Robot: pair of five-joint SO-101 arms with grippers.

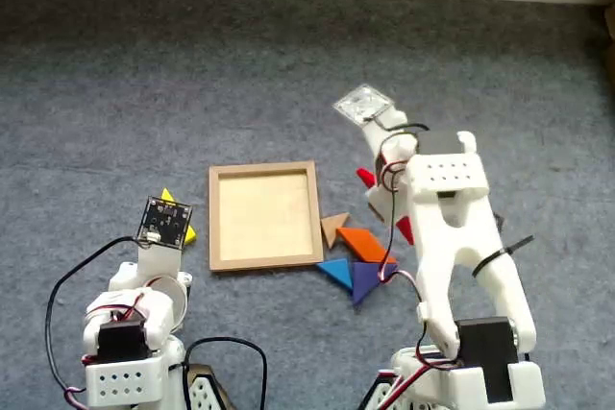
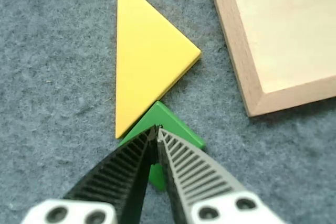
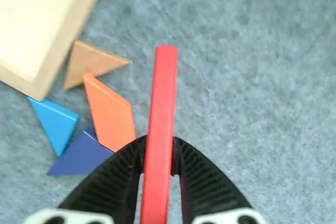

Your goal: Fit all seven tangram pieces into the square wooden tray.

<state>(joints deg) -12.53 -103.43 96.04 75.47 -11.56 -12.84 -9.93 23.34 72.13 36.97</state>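
Our right claw (image 3: 157,150) pinches one red piece (image 3: 164,93) on edge. Our left claw (image 2: 156,132), jaws pressed together, sits over one green piece (image 2: 176,127) touching one yellow triangle (image 2: 147,51). We count four more beside the one wooden tray (image 1: 264,262): tan triangle (image 3: 89,61), orange parallelogram (image 3: 107,111), light blue triangle (image 3: 55,121), dark blue triangle (image 3: 79,158).

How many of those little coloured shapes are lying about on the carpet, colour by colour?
yellow piece: 1
green piece: 1
red piece: 0
orange piece: 1
tan piece: 1
light blue piece: 1
dark blue piece: 1
Total: 6
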